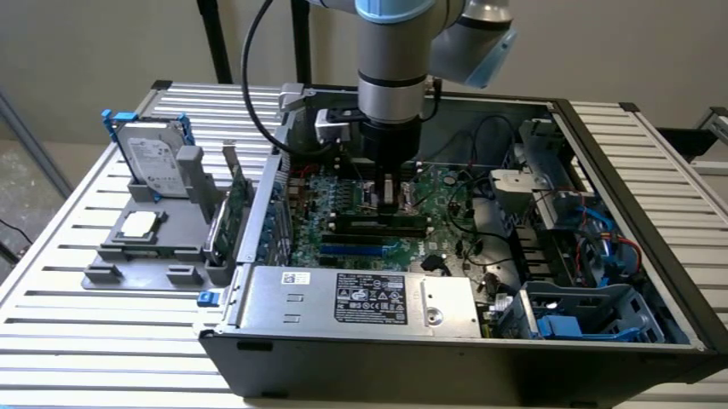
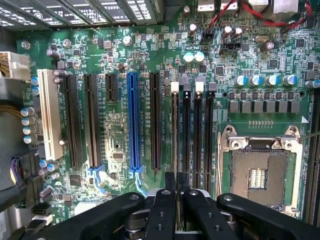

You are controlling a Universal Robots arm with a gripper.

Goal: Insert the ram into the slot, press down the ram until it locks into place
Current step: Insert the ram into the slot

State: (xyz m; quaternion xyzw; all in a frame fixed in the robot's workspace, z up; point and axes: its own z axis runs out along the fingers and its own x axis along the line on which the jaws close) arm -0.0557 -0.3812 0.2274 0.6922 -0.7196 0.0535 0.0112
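Inside the open computer case, my gripper (image 1: 393, 203) reaches straight down onto the green motherboard (image 1: 438, 192). The ram (image 1: 376, 224), a long dark stick, stands on edge in a black slot just under the fingertips. In the wrist view several parallel black slots run away from my gripper (image 2: 176, 182). Its two dark fingertips (image 2: 170, 181) are pressed close together, in line with the slot (image 2: 175, 125) nearest the blue socket. Only a thin edge lies between them, which I take for the ram's top.
A bright-blue socket (image 2: 132, 120) and black expansion sockets lie beside the memory slots. The bare CPU socket (image 2: 260, 170) is on the other side. A power supply (image 1: 358, 298) fills the case front. Cables and a drive cage (image 1: 592, 315) sit at the exterior view's right; a hard drive (image 1: 153, 158) stands outside.
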